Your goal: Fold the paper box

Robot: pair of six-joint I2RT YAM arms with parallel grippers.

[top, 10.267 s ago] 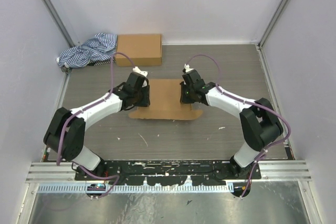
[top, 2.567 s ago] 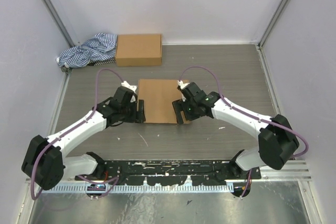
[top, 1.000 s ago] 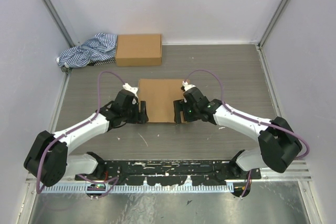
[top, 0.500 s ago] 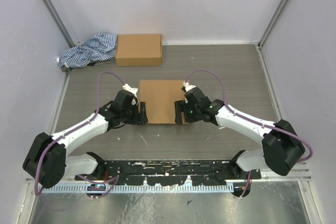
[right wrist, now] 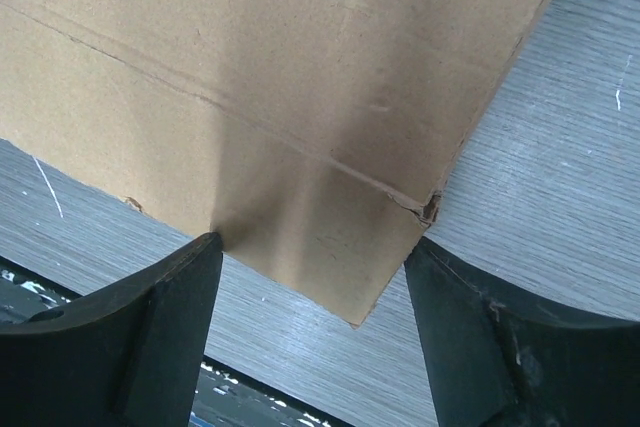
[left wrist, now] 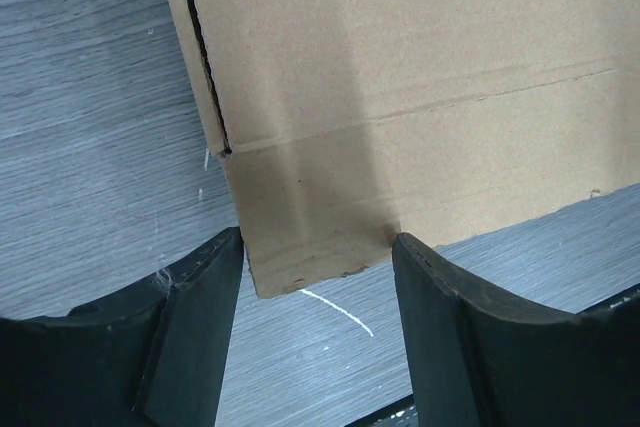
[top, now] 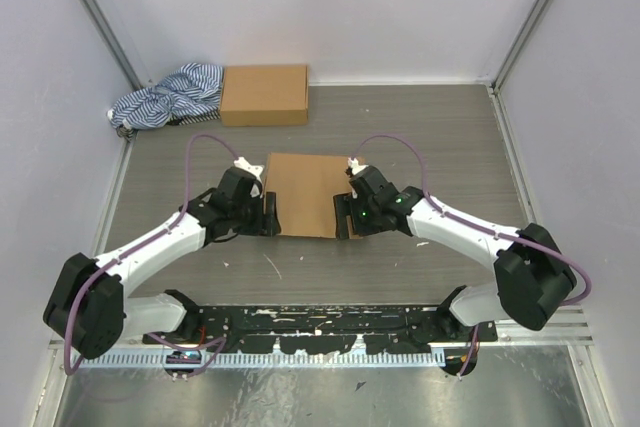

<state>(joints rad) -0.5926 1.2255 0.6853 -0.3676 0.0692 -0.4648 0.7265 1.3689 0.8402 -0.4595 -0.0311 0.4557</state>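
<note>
The paper box (top: 305, 190) lies as a flat brown cardboard piece in the middle of the table. My left gripper (top: 270, 215) straddles its near left corner and my right gripper (top: 343, 219) its near right corner. In the left wrist view the box corner (left wrist: 310, 237) sits between the open left gripper (left wrist: 318, 237), fingertips (left wrist: 225, 257) against the cardboard's edges. The right wrist view shows the other corner (right wrist: 330, 237) between the open right gripper (right wrist: 315, 242), both fingers (right wrist: 440, 287) wide apart. A crease and a slit run across the box.
A second, compact brown box (top: 264, 94) stands at the back left against the wall, with a blue-and-white striped cloth (top: 168, 95) beside it. Grey walls close in three sides. A metal rail (top: 320, 322) runs along the near edge.
Both grippers have crept inward onto the box's near corners and their jaws have opened wider. The box has barely shifted.
</note>
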